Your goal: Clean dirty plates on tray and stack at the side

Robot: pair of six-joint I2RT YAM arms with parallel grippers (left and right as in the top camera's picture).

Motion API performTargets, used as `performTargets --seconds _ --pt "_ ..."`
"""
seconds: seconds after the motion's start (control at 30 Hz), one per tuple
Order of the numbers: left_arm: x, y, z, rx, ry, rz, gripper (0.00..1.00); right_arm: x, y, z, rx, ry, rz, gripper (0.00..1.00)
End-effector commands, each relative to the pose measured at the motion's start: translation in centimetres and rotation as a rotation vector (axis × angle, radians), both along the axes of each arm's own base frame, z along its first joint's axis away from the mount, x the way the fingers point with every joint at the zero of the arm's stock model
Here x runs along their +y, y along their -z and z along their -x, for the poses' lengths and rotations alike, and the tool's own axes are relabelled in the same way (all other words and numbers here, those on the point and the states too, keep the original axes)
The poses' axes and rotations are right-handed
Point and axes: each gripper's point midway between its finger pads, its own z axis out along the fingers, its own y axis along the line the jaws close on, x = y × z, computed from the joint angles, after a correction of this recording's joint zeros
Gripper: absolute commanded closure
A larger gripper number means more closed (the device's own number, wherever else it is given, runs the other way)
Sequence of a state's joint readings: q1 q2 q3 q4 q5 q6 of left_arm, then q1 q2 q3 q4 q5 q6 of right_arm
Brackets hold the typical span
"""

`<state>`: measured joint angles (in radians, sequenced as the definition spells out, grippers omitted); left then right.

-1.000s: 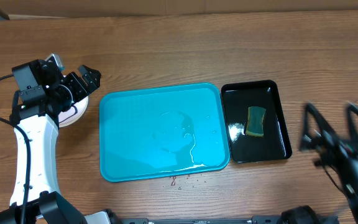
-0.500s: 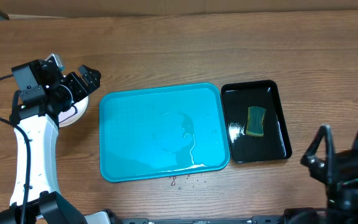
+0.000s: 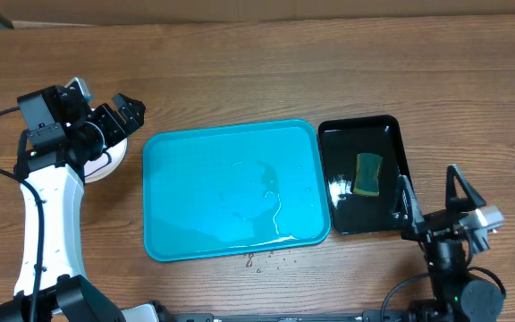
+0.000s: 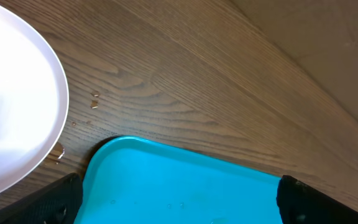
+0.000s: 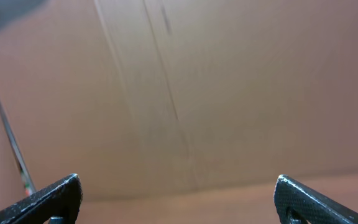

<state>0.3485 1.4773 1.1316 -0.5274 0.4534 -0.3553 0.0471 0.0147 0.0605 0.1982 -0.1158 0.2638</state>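
The turquoise tray [image 3: 231,192] lies mid-table, wet, with no plate on it. To its left, a white plate [image 3: 104,165] rests on the table, mostly hidden under my left arm. The same plate [image 4: 11,112] fills the left of the left wrist view, with the tray's corner [image 4: 179,180] below it. My left gripper [image 3: 123,121] hangs open over the plate's far right edge, nothing between its fingers [image 4: 48,202]. My right gripper [image 3: 429,182] stands open and empty at the front right. In the right wrist view, the right gripper [image 5: 179,199] faces only a cardboard wall.
A glossy black tray [image 3: 392,143] sits against the turquoise tray's right side and holds a yellow-green sponge [image 3: 368,173]. Water drops [image 3: 257,259] dot the wood at the tray's front edge. A cardboard wall [image 3: 257,11] runs along the back.
My right arm has swung in from the right edge to the front, close to the black tray's near right corner. The left arm and the plate have stayed put.
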Motion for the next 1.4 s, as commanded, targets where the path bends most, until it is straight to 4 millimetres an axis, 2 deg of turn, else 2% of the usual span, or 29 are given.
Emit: performTargets --seconds 0.0,0.23,0.27,1.37 --pt "-0.2 -0.2 -0.2 -0.013 0.03 -0.01 0.0 -0.1 2.0 -0.5 0.059 0.009 0.004 0.0" --pt "-0.2 -0.2 -0.2 -0.013 0.03 -0.01 0.0 -0.7 8.7 -1.5 0.307 0.044 0.019 0.0" --pt "-0.2 -0.2 -0.2 -0.013 0.03 -0.01 0.0 -0.7 9.0 -1.5 0.318 0.044 0.018 0.0" --pt "-0.3 -0.1 -0.2 -0.01 0.029 -0.014 0.0 -0.6 8.9 -1.4 0.315 0.037 0.016 0.0"
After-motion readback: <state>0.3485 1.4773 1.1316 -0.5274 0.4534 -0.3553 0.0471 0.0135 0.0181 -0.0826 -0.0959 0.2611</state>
